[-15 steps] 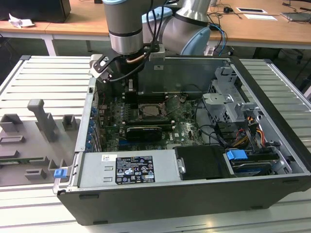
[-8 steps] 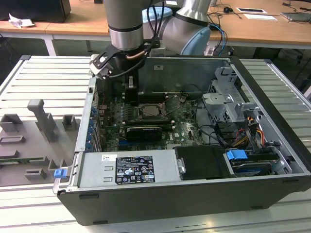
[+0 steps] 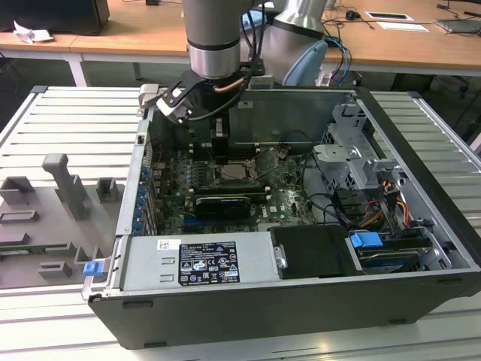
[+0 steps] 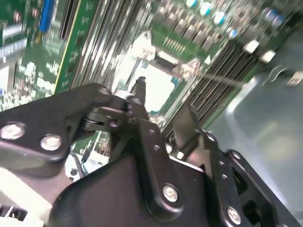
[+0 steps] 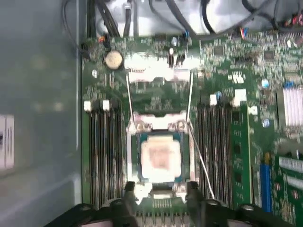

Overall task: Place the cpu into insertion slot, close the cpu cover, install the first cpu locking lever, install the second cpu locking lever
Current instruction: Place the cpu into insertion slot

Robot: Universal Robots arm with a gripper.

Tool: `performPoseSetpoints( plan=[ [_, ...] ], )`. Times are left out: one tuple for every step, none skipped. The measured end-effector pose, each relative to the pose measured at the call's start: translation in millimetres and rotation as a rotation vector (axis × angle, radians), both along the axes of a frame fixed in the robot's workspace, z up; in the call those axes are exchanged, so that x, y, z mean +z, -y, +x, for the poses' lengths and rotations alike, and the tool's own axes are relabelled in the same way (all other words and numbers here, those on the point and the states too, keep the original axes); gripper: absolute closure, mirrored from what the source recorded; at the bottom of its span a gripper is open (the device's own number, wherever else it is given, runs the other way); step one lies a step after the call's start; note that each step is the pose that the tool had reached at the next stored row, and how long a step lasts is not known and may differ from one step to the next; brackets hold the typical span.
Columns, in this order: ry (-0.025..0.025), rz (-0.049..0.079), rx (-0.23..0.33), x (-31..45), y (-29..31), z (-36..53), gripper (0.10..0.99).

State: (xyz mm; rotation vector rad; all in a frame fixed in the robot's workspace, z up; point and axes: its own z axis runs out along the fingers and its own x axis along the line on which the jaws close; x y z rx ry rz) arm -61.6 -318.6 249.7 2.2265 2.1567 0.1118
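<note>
Slatted grey tabletop [image 3: 68, 120] carries an open computer case [image 3: 421, 188] lying on its side, desks behind it. The arm reaches down into the case near the exterior view's left wall, with a drive cage [image 3: 353, 154] and cables well off to the exterior view's right. In the first wrist view the grey case wall [image 5: 38, 118] runs close along one bank of memory slots [image 5: 102, 156], so room is tight there; a second bank [image 5: 215, 151] flanks the other side. Between the banks, the cpu [image 5: 161, 156] lies flat in the insertion slot [image 5: 131, 156], metal top up, its square edges parallel to the memory slots. The cpu cover [image 5: 158, 64] stands swung open on the side of the socket away from the fingers, and a thin wire lever runs from the cover end back along the socket toward the fingers' side. The gripper [image 5: 161, 198] hangs just above the socket's near edge, fingers [image 5: 130, 201] spread apart and holding nothing; the second wrist view shows the chip between the two tips.
</note>
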Motion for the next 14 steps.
performPoseSetpoints(
  plan=[
    [0.0, 0.0, 0.001, -0.9, 0.0, 6.5, 0.627],
    [0.0001, 0.0, 0.002, -1.9, 0.0, 10.1, 0.745],
    [0.0, 0.0, 0.004, -3.1, 0.0, 13.1, 0.808],
    [0.0, 0.0, 0.018, -4.7, 0.0, 15.0, 0.867],
    [0.0, 0.0, 0.027, -5.7, 0.0, 15.4, 0.98],
    [-0.0001, 0.0, 0.034, -6.3, 0.0, 15.4, 0.98],
    [0.0, 0.0, 0.041, -6.9, 0.0, 15.4, 0.98],
    [-0.0001, 0.0, 0.046, -7.4, 0.0, 15.4, 0.98],
    [-0.0001, 0.0, 0.049, -7.9, 0.0, 15.4, 0.98],
    [-0.0002, 0.0, 0.05, -8.0, 0.0, 15.5, 0.98],
    [-0.0002, 0.0, 0.051, -8.3, 0.0, 15.6, 0.98],
    [-0.0001, 0.0, 0.051, -8.5, 0.0, 15.6, 0.98],
    [-0.0001, 0.0, 0.051, -8.8, 0.0, 15.8, 0.98],
    [-0.0002, 0.0, 0.051, -8.9, 0.0, 15.8, 0.98]
  ],
)
